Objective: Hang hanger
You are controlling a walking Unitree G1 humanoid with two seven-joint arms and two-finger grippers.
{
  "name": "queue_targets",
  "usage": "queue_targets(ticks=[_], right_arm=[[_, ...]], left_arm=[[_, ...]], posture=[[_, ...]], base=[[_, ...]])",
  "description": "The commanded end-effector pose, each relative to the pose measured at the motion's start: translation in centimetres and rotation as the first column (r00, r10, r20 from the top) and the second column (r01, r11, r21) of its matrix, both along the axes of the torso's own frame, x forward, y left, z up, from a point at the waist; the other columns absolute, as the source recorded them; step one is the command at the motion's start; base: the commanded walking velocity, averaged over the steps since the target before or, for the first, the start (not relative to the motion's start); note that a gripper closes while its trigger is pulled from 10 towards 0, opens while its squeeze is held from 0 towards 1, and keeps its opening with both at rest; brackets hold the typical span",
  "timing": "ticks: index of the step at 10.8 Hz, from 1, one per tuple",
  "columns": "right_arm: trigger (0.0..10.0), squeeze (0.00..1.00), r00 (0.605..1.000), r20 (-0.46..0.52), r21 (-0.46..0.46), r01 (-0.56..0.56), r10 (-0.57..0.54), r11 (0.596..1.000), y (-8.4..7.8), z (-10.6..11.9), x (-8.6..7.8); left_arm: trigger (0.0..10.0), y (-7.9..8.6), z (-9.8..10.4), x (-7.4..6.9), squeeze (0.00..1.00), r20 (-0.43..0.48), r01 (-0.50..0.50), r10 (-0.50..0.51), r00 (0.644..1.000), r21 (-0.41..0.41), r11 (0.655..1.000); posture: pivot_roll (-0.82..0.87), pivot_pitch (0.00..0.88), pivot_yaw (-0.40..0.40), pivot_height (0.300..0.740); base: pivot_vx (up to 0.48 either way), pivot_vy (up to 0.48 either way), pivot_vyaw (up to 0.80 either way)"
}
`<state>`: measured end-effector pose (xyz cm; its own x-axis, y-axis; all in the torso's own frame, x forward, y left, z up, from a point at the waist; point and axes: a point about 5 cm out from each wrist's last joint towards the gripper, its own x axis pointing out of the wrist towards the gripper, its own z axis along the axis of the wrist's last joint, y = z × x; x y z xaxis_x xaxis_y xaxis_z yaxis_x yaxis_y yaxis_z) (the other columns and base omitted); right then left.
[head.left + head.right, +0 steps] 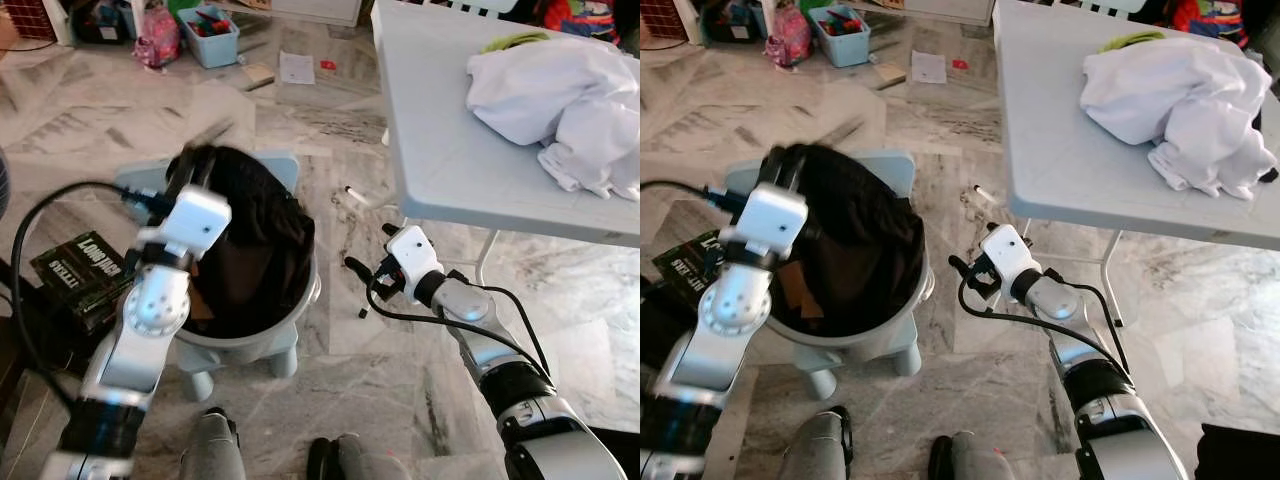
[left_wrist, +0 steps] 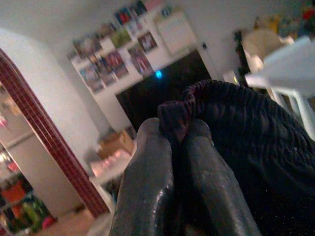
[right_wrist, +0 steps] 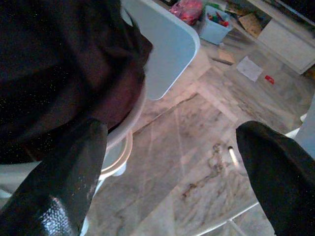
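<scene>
Left wrist view shows the left gripper (image 2: 179, 135) pinching a gathered fold of dark ribbed garment (image 2: 246, 128), fingers pressed together. This garment fills a round grey basket (image 1: 300, 310) on a light blue stool. Beside it, the right gripper (image 1: 362, 268) hovers, fingers spread. No hanger can be made out.

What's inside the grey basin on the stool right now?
The grey basin holds a dark garment that fills most of it. The left tool is shut on a bunched edge of it. Anything beneath the cloth is covered, and no hanger can be made out.
</scene>
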<state>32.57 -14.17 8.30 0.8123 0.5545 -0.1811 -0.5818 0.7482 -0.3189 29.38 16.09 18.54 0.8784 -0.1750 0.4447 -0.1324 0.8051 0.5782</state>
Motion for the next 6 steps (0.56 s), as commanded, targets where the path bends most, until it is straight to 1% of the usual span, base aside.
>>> queue_targets(ticks=[1, 3, 4, 5, 6], right_arm=[[10.0, 0.85, 1.000, 0.007, -0.001, 0.020, -0.020, 1.000, -0.5, 0.1, 0.1], [10.0, 0.85, 0.999, 0.012, 0.000, 0.042, -0.042, 0.999, -0.6, -0.1, 0.2], [10.0, 0.85, 0.997, 0.008, 0.023, 0.072, -0.072, 0.997, -0.7, -0.3, 0.2], [10.0, 0.84, 0.994, 0.022, 0.077, 0.109, -0.111, 0.991, -0.6, -0.1, 0.3], [10.0, 0.34, 0.977, 0.049, 0.171, 0.195, -0.206, 0.966, -1.0, 0.6, 0.4]], left_arm=[[0.0, -0.6, 0.9, 0.0, 0.00, 0.058, 0.018, -0.018, 0.998, 0.009, 1.000], [0.0, -0.9, 1.4, 0.5, 0.00, 0.085, 0.032, -0.034, 0.996, 0.015, 0.999], [0.0, -0.9, 1.0, 0.9, 0.00, 0.041, 0.045, -0.045, 0.998, -0.003, 0.999], [0.0, -0.5, 0.0, 1.4, 0.00, -0.067, 0.038, -0.044, 0.997, -0.086, 0.996], [0.0, 0.3, -0.8, 1.5, 0.00, -0.126, 0.010, -0.029, 0.992, -0.151, 0.989]], posture=[[0.04, 0.065, -0.131, 0.740], [0.04, 0.045, -0.126, 0.740], [0.04, 0.035, -0.115, 0.740], [0.03, 0.025, -0.101, 0.740], [0.03, 0.010, -0.084, 0.740]], base=[[0.000, 0.000, 0.00], [0.000, 0.000, 0.00], [0.000, 0.000, 0.00], [0.000, 0.000, 0.00], [0.000, 0.000, 0.00]])
